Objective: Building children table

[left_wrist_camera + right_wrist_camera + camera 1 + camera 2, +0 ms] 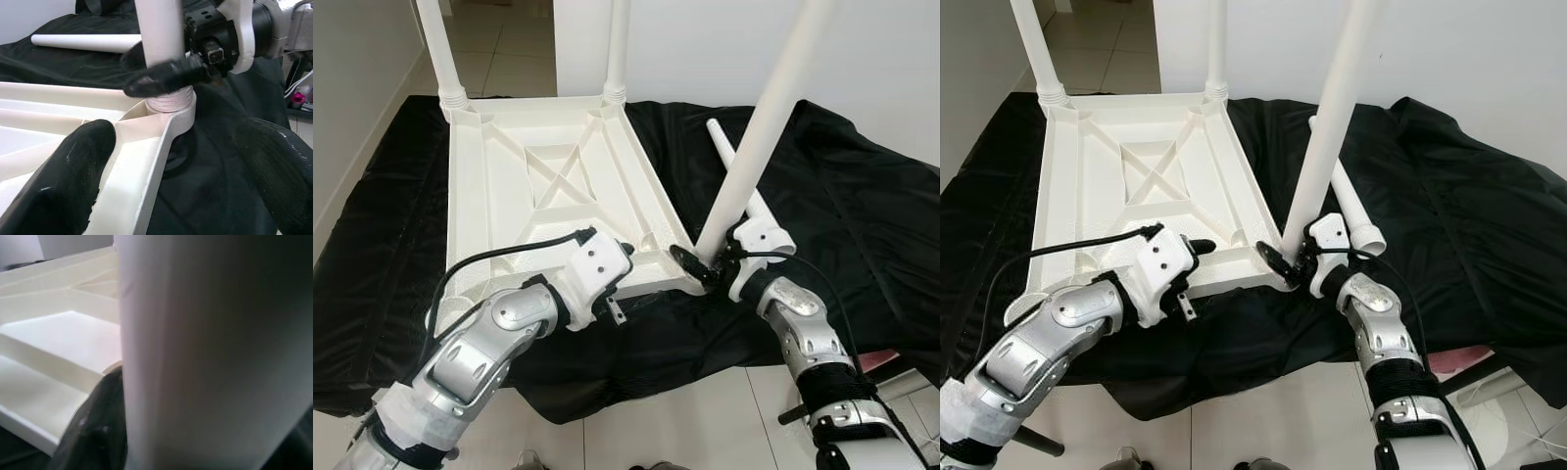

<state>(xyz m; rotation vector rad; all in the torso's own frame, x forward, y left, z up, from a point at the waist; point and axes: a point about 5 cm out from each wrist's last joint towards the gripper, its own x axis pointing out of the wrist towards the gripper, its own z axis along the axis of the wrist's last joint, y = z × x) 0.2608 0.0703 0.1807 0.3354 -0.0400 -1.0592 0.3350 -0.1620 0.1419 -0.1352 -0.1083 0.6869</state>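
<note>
Right gripper [705,262] is pinching the table leg [766,122] low by its threads; left gripper [166,161] is gaping around the upturned tabletop's [543,181] corner. Looks light, rigid, slick plastic.

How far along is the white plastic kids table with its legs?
Done: two white plastic legs stand in the far corner sockets of the upturned white tabletop.

In hand: the right gripper clamps a third white leg, tilted in the near right corner socket, while the open left gripper straddles the near edge.

Left: a fourth white leg lies on the black cloth.
</note>
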